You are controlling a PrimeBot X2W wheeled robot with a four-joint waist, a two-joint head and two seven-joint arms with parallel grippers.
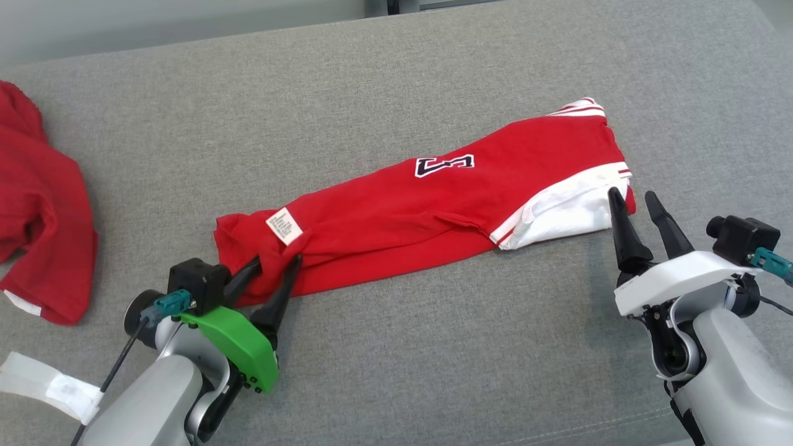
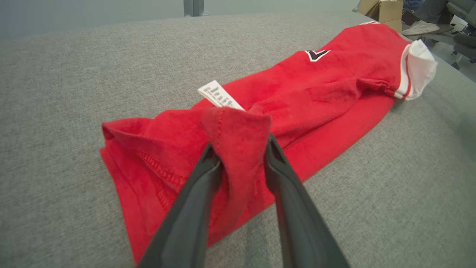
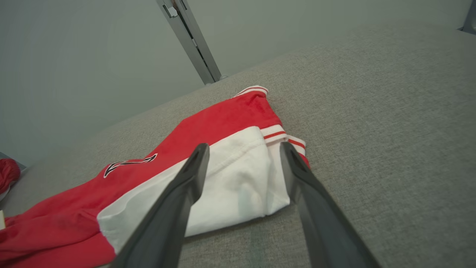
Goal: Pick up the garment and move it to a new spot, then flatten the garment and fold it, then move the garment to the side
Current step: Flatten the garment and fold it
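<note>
Red-and-white fabric shirt [image 1: 433,204] with a number patch lies folded into a long strip, diagonal across the grey woven surface [image 1: 433,359]. Left gripper [image 1: 277,260] is at the label end, fingers partly apart, with a raised red fold between them touching both; can't tell if it's clamped. Right gripper [image 1: 632,201] is spread wide and empty, tips at the white sleeve end.

Black white-edged block numeral [image 1: 445,165], perhaps a 3, on the red garment [image 1: 396,210]; print on its care tag [image 1: 284,225] illegible.
</note>
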